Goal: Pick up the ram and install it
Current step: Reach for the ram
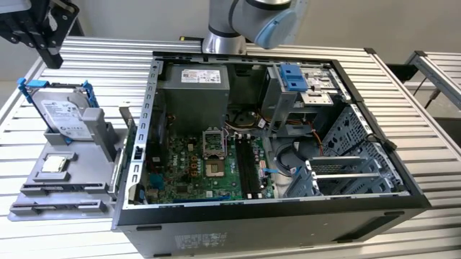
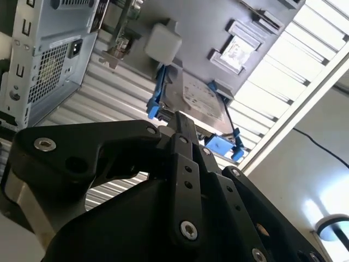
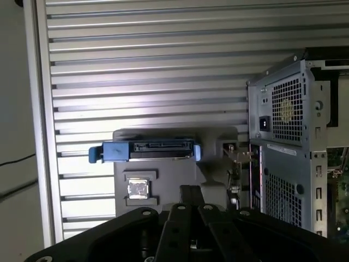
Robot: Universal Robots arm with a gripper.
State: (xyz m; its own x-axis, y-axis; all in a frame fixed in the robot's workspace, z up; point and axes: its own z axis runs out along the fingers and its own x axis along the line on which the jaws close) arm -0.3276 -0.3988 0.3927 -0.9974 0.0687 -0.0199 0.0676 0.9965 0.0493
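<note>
Note gripper (image 1: 52,60) up high over the far end of the grey parts holder (image 1: 90,167), well apart from all on it, with pincer tips pressed together and nothing btw them.

Look for the ram (image 1: 66,189) at the holder's near end, beyond the upright hard drive (image 1: 61,110) in blue frame and the square silver CPU chip (image 1: 56,163). Prob. the dark narrow strip standing on edge in its slot, though hard to be sure from the exterior view; mind a similar strip (image 1: 58,206) in the next slot. Not lifted yet.

Find the goal to the exterior view's right of the holder: long dark memory slots (image 1: 249,164) on the green motherboard (image 1: 191,167), inside the open PC case (image 1: 252,232).

For a good pick, in my judgement:
- Spread the pincer first, before any descent.
- Travel along the holder at height, so as not to hit the tall hard drive.
- Turn the wrist to squeeze the two flat faces, not the ends.
- Aim at mid-length, to avoid tilt when lifted.
- Come down vertical, take only the upper edge, stay off the contact edge.
- Pull straight up w/o twist; such a thin card can easily jam in the slot.
</note>
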